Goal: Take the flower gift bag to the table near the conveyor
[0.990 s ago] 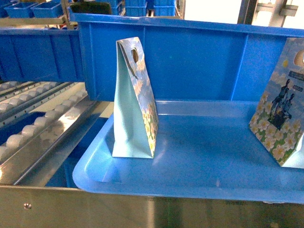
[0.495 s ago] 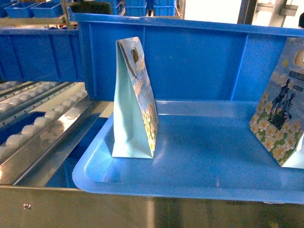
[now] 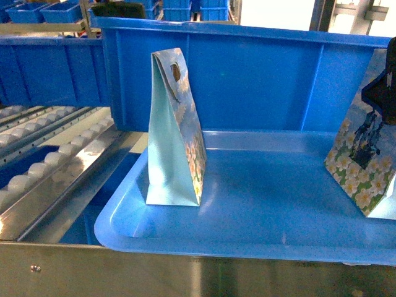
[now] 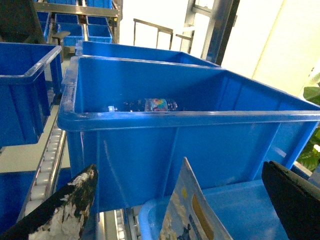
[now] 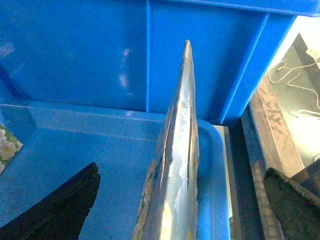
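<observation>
Two flower bags stand in the blue tray; your right claw, wide open, straddles the flower gift bag at 3 o'clock. Close off-centre and the thin paper crumples or tips.

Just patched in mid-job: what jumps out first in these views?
Two flower gift bags standing in the glossy blue tray: one upright at its left, another at the right edge. The right gripper straddles that right bag's top edge, fingers open on either side. Behind looms a big blue bin.
</observation>
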`<state>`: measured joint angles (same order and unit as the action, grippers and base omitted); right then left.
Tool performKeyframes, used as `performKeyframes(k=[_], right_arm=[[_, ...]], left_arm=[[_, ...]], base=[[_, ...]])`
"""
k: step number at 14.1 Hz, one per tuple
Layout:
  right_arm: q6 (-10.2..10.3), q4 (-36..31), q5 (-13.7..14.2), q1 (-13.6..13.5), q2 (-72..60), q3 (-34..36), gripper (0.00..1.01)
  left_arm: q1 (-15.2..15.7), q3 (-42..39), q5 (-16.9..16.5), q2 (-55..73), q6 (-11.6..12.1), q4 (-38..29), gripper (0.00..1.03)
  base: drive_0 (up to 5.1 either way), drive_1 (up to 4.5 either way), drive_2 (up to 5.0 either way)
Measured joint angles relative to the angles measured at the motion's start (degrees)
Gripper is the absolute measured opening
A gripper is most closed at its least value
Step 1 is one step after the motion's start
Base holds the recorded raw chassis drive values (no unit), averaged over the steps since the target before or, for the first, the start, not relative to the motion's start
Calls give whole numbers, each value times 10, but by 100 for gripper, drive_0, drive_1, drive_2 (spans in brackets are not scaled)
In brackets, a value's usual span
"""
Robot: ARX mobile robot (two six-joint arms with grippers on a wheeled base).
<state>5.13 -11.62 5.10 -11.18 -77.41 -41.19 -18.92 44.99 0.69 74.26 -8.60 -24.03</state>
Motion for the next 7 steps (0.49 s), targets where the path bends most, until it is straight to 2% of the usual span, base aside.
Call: performKeyframes(k=[2,7], right_arm=[[4,-16,-1,0,-13,0,95],[-1,-38,0,-1,-34,0,41]], left_arm=[[0,0,0,0,0,0,98],[0,0,0,0,0,0,98]], base=[[0,0,0],[0,0,0]])
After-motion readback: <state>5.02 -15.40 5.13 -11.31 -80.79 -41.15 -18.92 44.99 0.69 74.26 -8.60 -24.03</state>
